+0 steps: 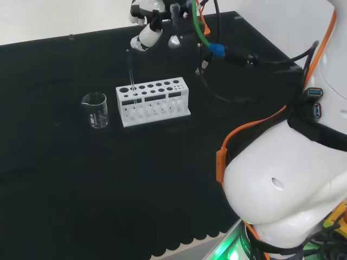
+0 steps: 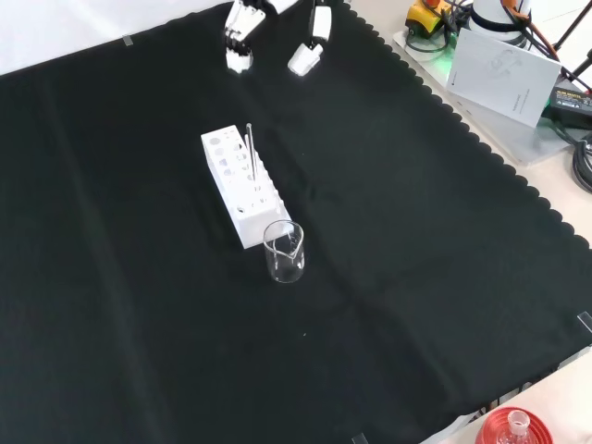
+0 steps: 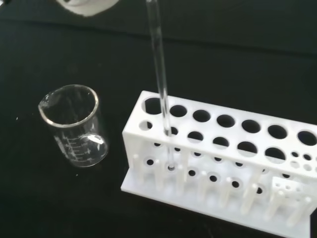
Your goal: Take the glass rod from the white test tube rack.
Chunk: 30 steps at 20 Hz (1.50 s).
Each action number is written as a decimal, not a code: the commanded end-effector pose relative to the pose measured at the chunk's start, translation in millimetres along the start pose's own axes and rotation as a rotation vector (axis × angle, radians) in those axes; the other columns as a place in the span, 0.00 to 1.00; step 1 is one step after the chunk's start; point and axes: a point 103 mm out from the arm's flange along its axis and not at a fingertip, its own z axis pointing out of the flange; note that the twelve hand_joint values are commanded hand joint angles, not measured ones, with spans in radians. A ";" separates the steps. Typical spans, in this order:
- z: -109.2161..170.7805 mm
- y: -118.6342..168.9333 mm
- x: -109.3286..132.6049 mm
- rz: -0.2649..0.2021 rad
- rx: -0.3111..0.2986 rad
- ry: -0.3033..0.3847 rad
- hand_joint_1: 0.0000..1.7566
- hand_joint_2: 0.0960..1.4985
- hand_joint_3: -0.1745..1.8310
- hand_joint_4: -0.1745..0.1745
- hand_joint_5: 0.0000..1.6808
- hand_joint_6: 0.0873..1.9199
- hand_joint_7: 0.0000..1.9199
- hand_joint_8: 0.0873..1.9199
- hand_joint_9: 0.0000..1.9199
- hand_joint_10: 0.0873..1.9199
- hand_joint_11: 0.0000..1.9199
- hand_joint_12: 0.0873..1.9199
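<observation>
A thin clear glass rod [image 1: 131, 73] stands nearly upright in the second hole from the end of the white test tube rack [image 1: 162, 106], at the end nearest the beaker. In the front view the rod [image 2: 250, 148] rises from the rack [image 2: 233, 190] near the middle of the cloth. The hand [image 1: 146, 33] hangs above and beyond the rod's top, its fingers relaxed and spread, holding nothing. From the front, the hand [image 2: 239, 39] enters at the top edge, apart from the rod. The wrist view looks down along the rod [image 3: 161, 84] into the rack [image 3: 223, 166], with a blurred bit of the hand [image 3: 86, 6].
An empty glass beaker [image 1: 96, 110] stands just left of the rack in the head view, and nearer the camera [image 2: 284, 252] in the front view. A white booklet [image 2: 504, 60] and cables lie off the cloth. A red ribbed stand [image 2: 513, 430] sits at the bottom edge.
</observation>
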 end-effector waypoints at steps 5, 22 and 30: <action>22.4 9.7 12.1 -0.026 0.020 0.014 0.49 0.44 0.43 0.00 0.09 0.48 0.23 0.50 0.36 0.41 0.34 0.65; 49.4 32.5 8.6 -0.042 0.100 0.015 0.48 0.42 0.43 0.00 0.09 0.49 0.24 0.50 0.37 0.40 0.34 0.65; 39.7 56.3 -1.0 -0.038 0.103 -0.001 0.48 0.42 0.43 0.00 0.10 0.49 0.25 0.50 0.38 0.40 0.35 0.65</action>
